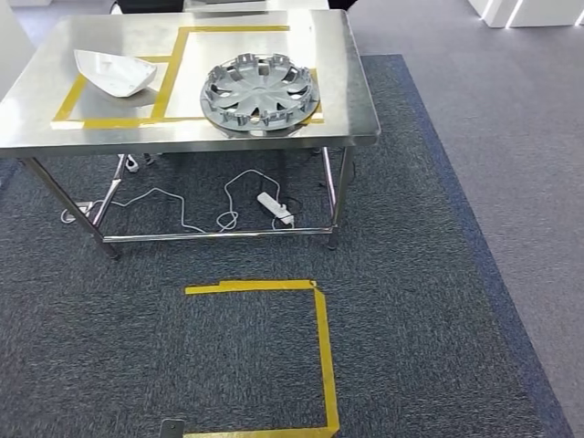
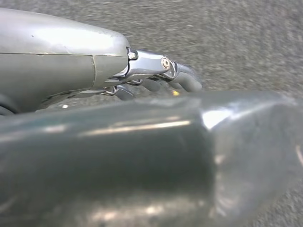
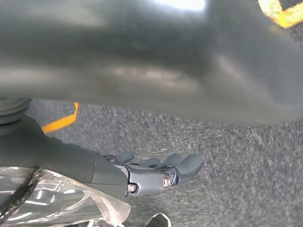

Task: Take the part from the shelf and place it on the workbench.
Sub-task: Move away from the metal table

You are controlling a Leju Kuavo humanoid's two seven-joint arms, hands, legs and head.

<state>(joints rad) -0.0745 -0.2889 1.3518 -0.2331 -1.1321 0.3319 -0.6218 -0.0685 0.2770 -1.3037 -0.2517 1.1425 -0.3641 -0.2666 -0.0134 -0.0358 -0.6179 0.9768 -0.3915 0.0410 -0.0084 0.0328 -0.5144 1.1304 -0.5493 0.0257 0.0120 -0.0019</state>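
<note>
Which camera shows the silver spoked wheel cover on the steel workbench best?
The head view: the silver spoked wheel cover lies whole and unobstructed inside the yellow tape outline on the steel workbench. Both wrist views look at carpet, not the cover.

- The left hand [image 2: 157, 75] is partly hidden: a big blurred grey thumb [image 2: 150, 156] lies just beside the fingers [image 2: 185, 82], but the fingertips are in view above it.
- By the fingers [image 3: 178, 165] of the right hand [image 3: 150, 175], a big grey shape [image 3: 143, 52] is too blurred to be named.
- The workbench [image 1: 358, 100] is cut off at the picture's edge.
</note>
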